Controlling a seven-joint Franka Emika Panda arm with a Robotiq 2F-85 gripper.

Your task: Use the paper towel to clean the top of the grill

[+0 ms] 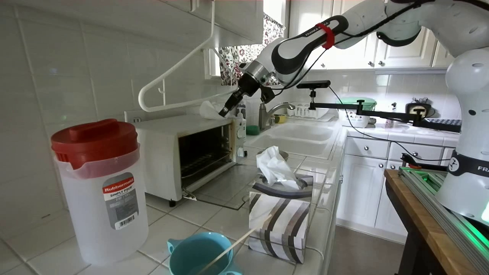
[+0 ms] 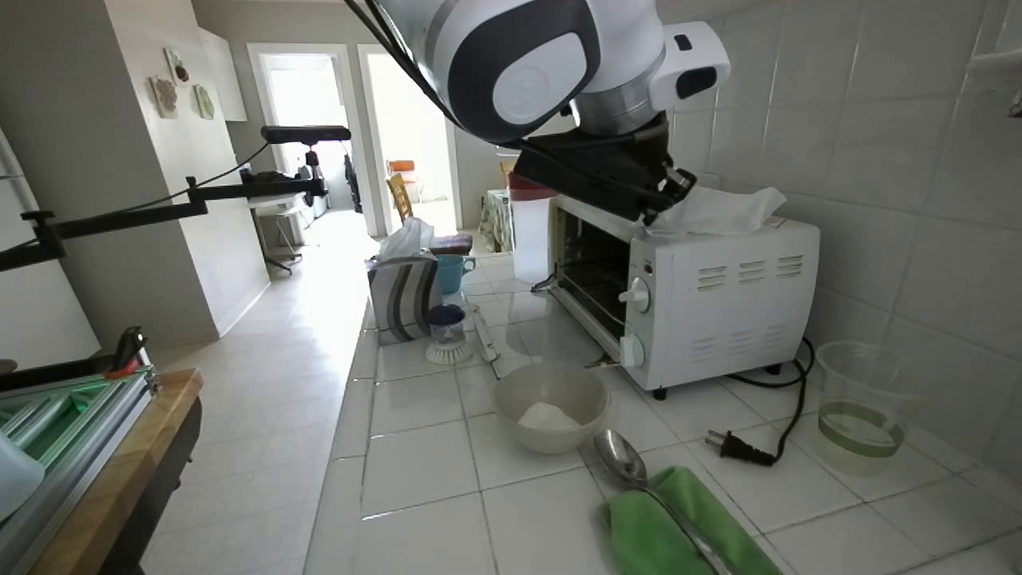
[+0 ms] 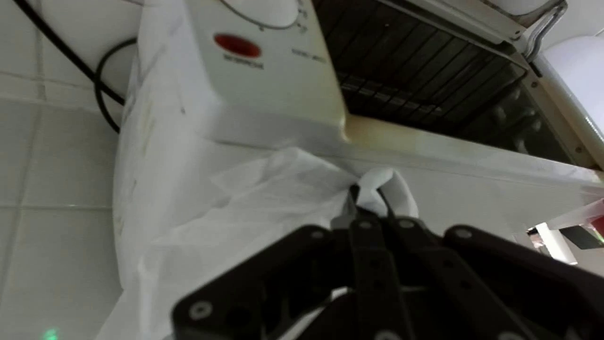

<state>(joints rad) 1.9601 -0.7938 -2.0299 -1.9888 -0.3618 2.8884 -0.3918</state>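
The grill is a white toaster oven (image 1: 160,164) against the tiled wall, its glass door folded down; it also shows in an exterior view (image 2: 726,311) and the wrist view (image 3: 278,99). My gripper (image 1: 224,111) points down at the knob end of its top, near the front edge. In the wrist view the fingers (image 3: 370,200) are closed on a white paper towel (image 3: 269,193). The towel (image 2: 722,212) spreads over the knob end of the top, and its loose part drapes toward the back. Whether the fingertips touch the top cannot be told.
A tissue box (image 1: 280,221), a blue cup (image 1: 198,252) and a red-lidded pitcher (image 1: 107,202) stand on the counter. A white wire rack (image 1: 179,68) hangs above the grill. A bowl (image 2: 551,407), a spoon (image 2: 623,457), a green cloth (image 2: 671,527) and a clear tub (image 2: 862,415) lie nearby.
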